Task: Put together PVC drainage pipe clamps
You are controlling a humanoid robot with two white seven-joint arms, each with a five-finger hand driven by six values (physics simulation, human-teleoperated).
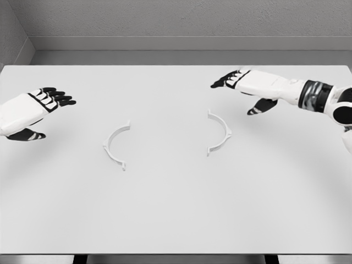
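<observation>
Nearest the camera lie 2 thin clamp halves, apart. Left hand (33, 107), fingers spread and empty, sits well left of the left half (113, 144); right half (221, 132) lies below the open right hand (250, 85) (likely light, stiff, slippery; pinch mid-arc).

Left hand (33, 107): smooth white shell over the back, five fingers with black segments and white bands across the knuckles, thumb black with pale patches. Right hand (250, 88): same white back, black fingertips and black thumb. Right forearm (278, 88): white casing, then a black wrist ring (313, 94) with grey highlights, followed by rounded white-and-black joint housings.
</observation>
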